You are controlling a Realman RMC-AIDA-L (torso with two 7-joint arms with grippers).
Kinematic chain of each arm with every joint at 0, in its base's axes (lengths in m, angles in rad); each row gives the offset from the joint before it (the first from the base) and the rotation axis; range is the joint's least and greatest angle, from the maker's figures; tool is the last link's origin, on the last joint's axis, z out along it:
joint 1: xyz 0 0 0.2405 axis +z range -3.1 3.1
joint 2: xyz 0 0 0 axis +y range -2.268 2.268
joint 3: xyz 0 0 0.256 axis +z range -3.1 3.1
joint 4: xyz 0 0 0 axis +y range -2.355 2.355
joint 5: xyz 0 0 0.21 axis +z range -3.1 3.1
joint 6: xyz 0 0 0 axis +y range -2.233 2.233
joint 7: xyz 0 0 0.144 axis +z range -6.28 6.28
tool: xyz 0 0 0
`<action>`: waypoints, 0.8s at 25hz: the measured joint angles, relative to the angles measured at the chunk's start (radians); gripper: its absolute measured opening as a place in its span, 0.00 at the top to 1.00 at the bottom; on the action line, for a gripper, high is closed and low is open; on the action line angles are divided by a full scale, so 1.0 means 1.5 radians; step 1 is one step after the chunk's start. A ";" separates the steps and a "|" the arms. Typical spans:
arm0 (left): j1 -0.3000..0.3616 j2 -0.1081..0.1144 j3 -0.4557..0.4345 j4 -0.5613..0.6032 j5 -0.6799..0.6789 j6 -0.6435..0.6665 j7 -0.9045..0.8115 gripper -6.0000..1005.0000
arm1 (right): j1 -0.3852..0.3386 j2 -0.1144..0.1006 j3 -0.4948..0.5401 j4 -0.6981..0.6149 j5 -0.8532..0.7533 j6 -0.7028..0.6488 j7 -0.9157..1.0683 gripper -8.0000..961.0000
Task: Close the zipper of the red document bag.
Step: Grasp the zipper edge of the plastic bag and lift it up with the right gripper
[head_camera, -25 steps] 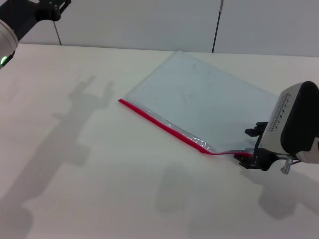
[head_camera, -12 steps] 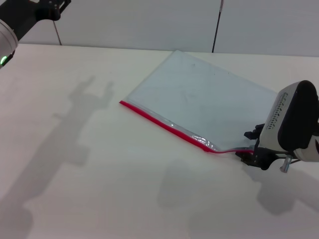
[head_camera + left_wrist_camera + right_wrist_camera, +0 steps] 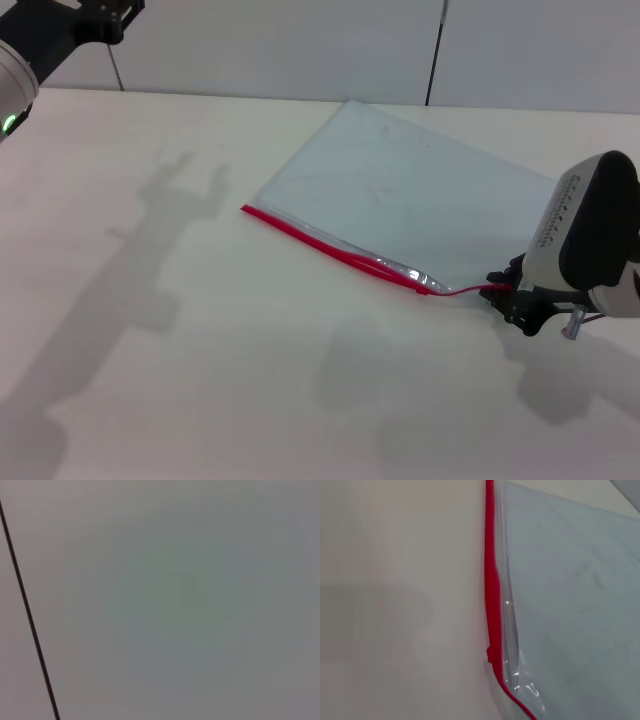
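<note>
— Hardly shifted over the last second: right end effector (image 3: 512,298), fingers closing at the near corner of the red document bag (image 3: 400,190).
— Clamped on anything?
— Not yet, still closing around the tail end of the zipper (image 3: 330,245), drawn taut as a thin red line off that corner.
— And lying where?
— Flat on the bench (image 3: 200,380), right of centre, red edge toward the robot, running diagonally from mid-bench to the right end effector.
— Left side?
— Parked high at the far left: left end effector (image 3: 100,18), well apart from the bag. Faces only blank wall (image 3: 175,605).
— Sealed yet?
— Hard to call. Reads flat and tight along most of the red strip in the right wrist view. Bulges and glints beside a small red nub (image 3: 490,654), probably the slider. Cannot tell whether shut beyond that.
— So, what remains?
— Closing the grip at the right corner, then the zipper.
</note>
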State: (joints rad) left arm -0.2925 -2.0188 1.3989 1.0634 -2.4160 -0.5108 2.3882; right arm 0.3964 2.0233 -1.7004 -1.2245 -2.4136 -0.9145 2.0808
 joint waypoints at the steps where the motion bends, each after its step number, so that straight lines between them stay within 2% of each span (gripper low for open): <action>1: -0.001 0.000 0.000 0.000 0.000 0.000 0.000 0.41 | 0.001 0.000 0.002 -0.002 0.000 -0.003 0.002 0.75; 4: -0.003 0.000 0.001 0.000 0.000 0.000 0.000 0.41 | 0.006 0.001 0.012 -0.005 0.005 -0.008 0.007 0.84; 10: -0.003 0.000 0.002 0.000 0.000 0.000 -0.003 0.41 | 0.008 0.002 0.016 -0.017 0.019 -0.010 0.013 0.89; 16: -0.004 0.002 0.003 0.000 0.001 0.000 -0.042 0.41 | -0.020 0.001 0.025 -0.098 0.019 -0.026 0.030 0.93; 17: -0.010 0.005 0.007 -0.001 0.034 0.000 -0.097 0.41 | -0.026 0.001 0.028 -0.110 0.019 -0.027 0.030 0.93; 18: -0.010 0.005 0.007 -0.001 0.034 0.000 -0.097 0.41 | -0.032 0.001 0.031 -0.124 0.019 -0.028 0.031 0.93; 20: -0.023 0.006 0.008 -0.001 0.112 -0.006 -0.178 0.41 | -0.045 0.002 0.037 -0.145 0.019 -0.028 0.031 0.94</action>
State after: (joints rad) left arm -0.3274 -2.0096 1.4114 1.0626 -2.2486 -0.5194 2.1205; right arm 0.3288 2.0257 -1.6453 -1.4424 -2.3850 -0.9562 2.1274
